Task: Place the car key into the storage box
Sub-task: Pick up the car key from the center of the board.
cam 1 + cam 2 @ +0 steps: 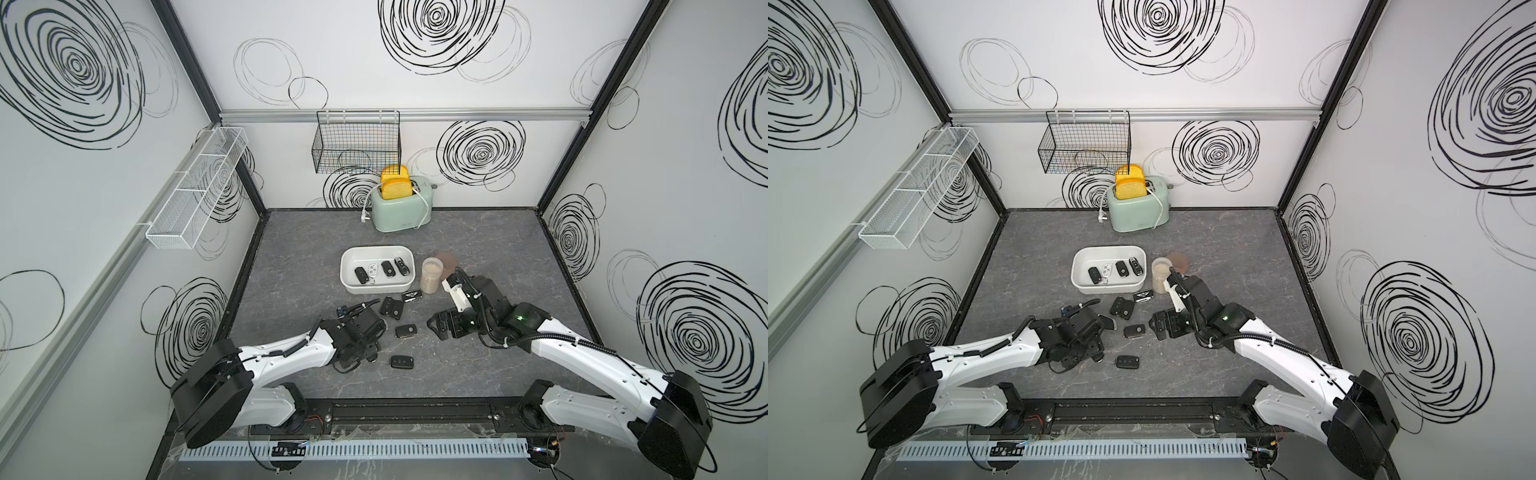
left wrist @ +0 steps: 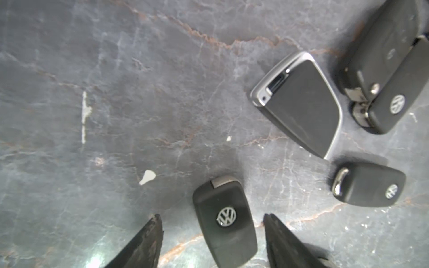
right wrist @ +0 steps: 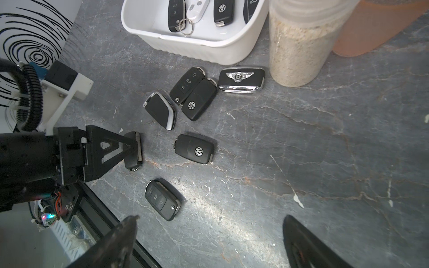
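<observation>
Left wrist view: the car key (image 2: 225, 222) lies flat on the desk (image 2: 116, 104), badge up, its long axis running down the gap of the left pincer (image 2: 212, 218), chrome end away from the wrist. The jaws straddle it, spread, not yet gripping. The left arm (image 1: 286, 353) reaches low and forward, well short of the storage box (image 1: 376, 290). The right pincer (image 3: 210, 218) gapes wide above the desk.

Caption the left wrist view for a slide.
Open left gripper flanks a black VW car key on the marble tabletop, not yet gripped.

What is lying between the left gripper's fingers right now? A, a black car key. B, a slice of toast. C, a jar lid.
A: the left wrist view shows a black car key on the table between the left gripper's open fingers.
</observation>
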You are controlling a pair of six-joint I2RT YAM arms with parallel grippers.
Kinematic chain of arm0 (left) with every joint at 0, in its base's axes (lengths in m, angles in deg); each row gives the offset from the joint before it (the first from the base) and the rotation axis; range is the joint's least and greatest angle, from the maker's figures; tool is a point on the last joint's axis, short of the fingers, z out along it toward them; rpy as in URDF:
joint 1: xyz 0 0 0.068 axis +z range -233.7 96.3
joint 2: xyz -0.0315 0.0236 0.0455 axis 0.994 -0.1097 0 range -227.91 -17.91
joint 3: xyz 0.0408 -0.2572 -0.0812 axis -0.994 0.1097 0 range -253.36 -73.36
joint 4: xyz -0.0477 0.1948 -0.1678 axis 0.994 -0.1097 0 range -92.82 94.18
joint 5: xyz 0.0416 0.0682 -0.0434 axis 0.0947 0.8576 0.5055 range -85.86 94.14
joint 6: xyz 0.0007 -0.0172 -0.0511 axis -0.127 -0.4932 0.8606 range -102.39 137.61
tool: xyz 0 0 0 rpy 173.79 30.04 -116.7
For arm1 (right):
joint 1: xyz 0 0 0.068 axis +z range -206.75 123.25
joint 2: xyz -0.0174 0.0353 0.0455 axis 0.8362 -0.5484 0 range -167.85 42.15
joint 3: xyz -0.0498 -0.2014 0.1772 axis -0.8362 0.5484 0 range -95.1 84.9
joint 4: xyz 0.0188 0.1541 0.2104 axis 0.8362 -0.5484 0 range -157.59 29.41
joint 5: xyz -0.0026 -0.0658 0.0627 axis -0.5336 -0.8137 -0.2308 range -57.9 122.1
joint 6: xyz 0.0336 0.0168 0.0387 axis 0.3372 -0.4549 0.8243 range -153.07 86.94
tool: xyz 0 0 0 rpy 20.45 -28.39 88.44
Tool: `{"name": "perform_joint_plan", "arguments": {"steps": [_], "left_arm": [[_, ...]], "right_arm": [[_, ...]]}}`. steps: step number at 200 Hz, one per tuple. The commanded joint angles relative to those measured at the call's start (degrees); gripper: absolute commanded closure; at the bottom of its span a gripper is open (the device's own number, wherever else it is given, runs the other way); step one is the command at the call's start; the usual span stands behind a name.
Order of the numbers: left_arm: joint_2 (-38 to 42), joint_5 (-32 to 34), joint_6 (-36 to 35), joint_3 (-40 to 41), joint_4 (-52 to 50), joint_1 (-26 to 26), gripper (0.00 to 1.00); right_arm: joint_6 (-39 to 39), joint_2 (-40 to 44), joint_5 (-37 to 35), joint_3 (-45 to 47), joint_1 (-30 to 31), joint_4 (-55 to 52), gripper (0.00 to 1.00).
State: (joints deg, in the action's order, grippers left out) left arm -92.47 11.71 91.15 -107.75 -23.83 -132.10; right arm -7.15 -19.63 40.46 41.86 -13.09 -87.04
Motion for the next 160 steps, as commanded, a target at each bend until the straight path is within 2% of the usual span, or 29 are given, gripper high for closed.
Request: {"name": "perform_joint_plan", "arguments": {"steps": [1,36,112,160], "left_arm": [[-2.2,1.9,0.7,-2.7,0.9,-0.7,0.29],[-6.1,2.3,-0.1,-5.3,-0.2,-2.0,0.35],[-11.0,2.8,0.1,-7.0,-2.6,-4.6,0.49],[-11.5,3.3,-0.7,-6.2,-3.9,-5.1,0.66]], "right_arm": [[-0.6,1.6,-1.5,0.9,-0.2,-1.5,0.01],[-1.4,1.4,-2.3,1.2,-0.3,-1.8,0.01],[-3.2,3.1,1.0,3.4,-0.8,2.2,0.01],[-1.7,4.9,1.7,6.1,-1.3,5.4,0.01]]}}
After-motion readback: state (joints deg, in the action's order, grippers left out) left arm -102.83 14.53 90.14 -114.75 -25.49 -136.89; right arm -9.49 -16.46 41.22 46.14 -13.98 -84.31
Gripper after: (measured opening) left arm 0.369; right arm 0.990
